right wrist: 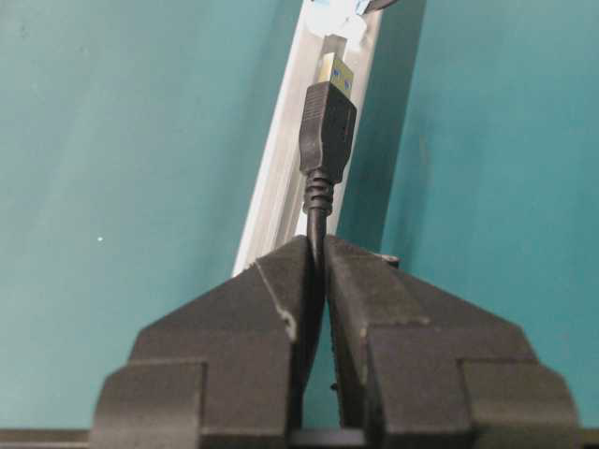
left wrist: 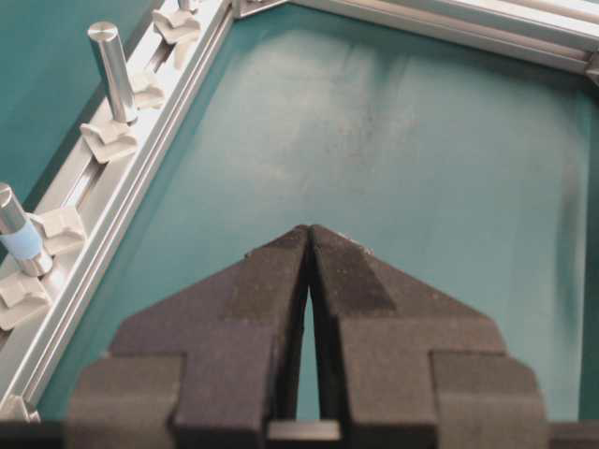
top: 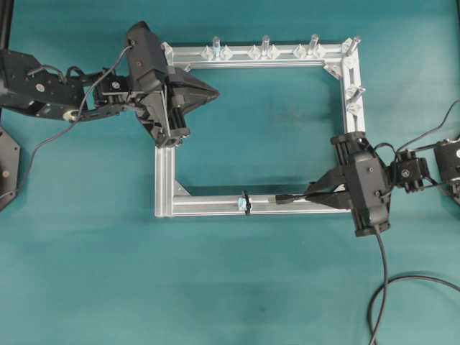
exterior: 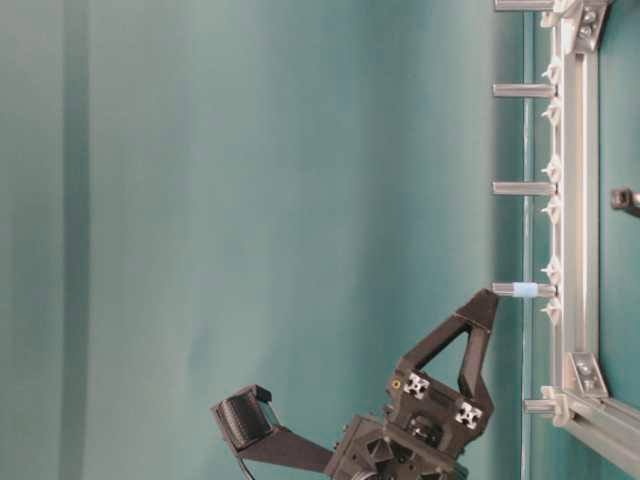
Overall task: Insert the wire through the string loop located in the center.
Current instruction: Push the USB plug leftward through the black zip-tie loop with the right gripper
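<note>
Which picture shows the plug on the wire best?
The right wrist view: the plug fills the middle, yellowish tip showing. The overhead view shows it small beside the frame bar. The other two views don't show it.

Arms: I see two black arms made of blocky parts.
Left gripper: black, with two pointy fingers that have rough pads.
Right gripper: the same shape and colour.
Cords: thin grey ones loop along each arm.
Screws: small silver dots.
</note>
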`<act>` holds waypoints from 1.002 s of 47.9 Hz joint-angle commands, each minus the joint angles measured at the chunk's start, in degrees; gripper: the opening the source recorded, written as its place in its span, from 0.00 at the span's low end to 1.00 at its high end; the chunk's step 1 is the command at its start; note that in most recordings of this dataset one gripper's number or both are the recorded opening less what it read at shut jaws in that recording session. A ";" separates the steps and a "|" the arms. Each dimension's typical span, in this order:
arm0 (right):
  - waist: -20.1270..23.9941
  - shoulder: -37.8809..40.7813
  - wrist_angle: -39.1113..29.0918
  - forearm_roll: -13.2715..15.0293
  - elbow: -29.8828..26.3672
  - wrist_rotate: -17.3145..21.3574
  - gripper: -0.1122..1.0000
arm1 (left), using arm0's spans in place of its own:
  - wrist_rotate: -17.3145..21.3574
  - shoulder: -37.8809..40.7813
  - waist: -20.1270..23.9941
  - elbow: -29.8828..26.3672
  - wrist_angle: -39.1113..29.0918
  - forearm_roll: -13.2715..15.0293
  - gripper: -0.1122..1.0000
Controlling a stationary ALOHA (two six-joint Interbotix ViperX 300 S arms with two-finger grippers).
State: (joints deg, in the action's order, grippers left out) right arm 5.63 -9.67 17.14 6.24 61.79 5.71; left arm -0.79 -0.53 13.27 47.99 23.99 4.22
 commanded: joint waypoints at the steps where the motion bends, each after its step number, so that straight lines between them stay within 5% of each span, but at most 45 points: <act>1: -0.26 -1.05 0.35 -0.09 -0.44 0.00 0.16 | -0.44 -1.41 -0.18 -0.53 0.26 -0.09 0.10; 21: -0.26 -0.26 0.26 -0.09 -1.93 0.09 0.16 | -0.44 -1.41 -0.18 -0.62 0.18 -0.09 0.10; 48: -0.26 8.61 0.44 -0.18 -10.63 0.00 0.16 | -0.44 -1.41 -0.44 -0.53 0.18 -0.09 0.10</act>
State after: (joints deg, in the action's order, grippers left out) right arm 5.54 -1.23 17.14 6.24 53.26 5.71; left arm -0.79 -0.53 13.18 47.99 23.91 4.31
